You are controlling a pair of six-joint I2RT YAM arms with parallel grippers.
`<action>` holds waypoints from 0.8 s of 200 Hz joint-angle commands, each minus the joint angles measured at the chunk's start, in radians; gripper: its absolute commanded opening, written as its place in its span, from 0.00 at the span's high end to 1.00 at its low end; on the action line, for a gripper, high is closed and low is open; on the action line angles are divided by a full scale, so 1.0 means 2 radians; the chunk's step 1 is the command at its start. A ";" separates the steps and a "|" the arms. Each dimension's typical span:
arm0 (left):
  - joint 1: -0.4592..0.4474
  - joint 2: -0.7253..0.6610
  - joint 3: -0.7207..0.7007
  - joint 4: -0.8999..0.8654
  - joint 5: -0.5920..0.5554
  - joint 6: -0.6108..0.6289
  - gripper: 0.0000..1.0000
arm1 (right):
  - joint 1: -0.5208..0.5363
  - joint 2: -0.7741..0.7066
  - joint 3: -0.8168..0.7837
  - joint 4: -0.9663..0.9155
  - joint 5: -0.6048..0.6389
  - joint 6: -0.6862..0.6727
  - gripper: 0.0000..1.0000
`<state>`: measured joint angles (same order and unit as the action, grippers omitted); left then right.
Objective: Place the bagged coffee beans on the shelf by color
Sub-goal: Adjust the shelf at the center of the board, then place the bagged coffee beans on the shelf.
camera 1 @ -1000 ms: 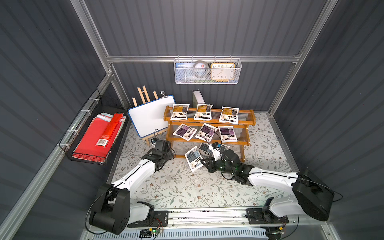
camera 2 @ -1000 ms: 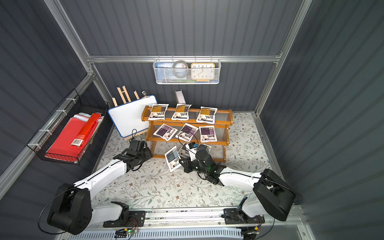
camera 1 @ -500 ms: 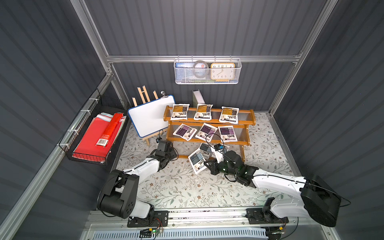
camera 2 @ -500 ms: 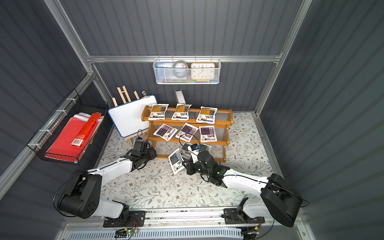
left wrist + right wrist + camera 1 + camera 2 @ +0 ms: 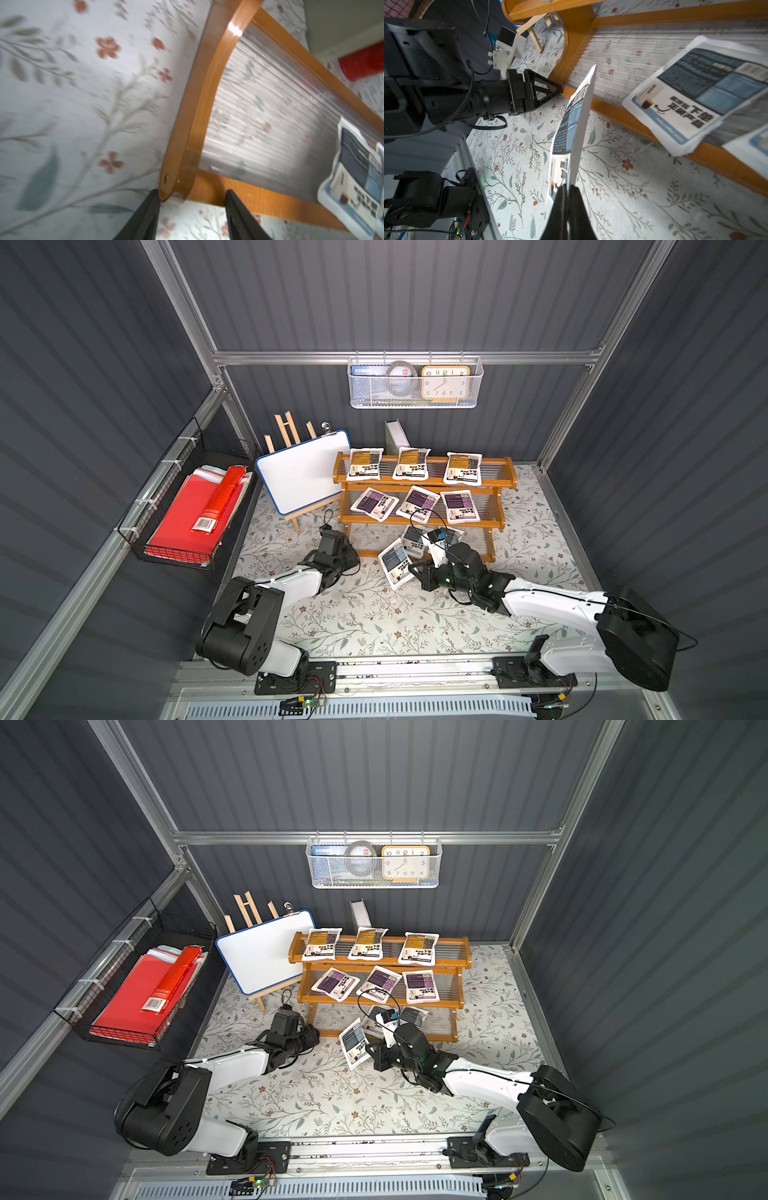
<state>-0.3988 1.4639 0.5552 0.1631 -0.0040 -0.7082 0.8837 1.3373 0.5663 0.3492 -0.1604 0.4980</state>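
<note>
Grey-blue pouch (image 5: 571,128): right wrist edge-on, both top views face-on

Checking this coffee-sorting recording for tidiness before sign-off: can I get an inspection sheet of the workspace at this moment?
Surface: floral table cover, no spills seen.
Job's things: shelf holds three yellow pouches on the top tier, three purple pouches on the middle tier and two grey-blue pouches on the bottom tier. The third grey-blue pouch is held in front of the shelf.
Clutter: whiteboard on an easel beside the shelf; grey box behind it.
Grippers: right gripper shut on the third pouch's edge; left gripper open, jaws straddling the shelf's bottom corner.
Cables: black wrist cable loops across the middle tier's front.
Surroundings: white mesh basket with clock; black wire basket of red folders.
</note>
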 commanded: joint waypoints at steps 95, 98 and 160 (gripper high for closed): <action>-0.043 -0.058 0.025 -0.041 0.063 0.038 0.45 | -0.023 0.017 -0.014 0.083 0.037 0.066 1.00; -0.042 -0.062 0.026 -0.043 0.054 0.035 0.45 | -0.025 0.020 -0.015 0.090 0.035 0.070 1.00; -0.043 -0.135 0.026 -0.079 -0.080 -0.069 0.45 | -0.060 0.090 -0.048 0.269 -0.031 0.163 1.00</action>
<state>-0.4839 1.2469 0.5819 0.0715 -0.0311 -0.7532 0.7753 1.4849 0.4980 0.7025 -0.1707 0.7319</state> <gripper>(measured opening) 0.546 0.047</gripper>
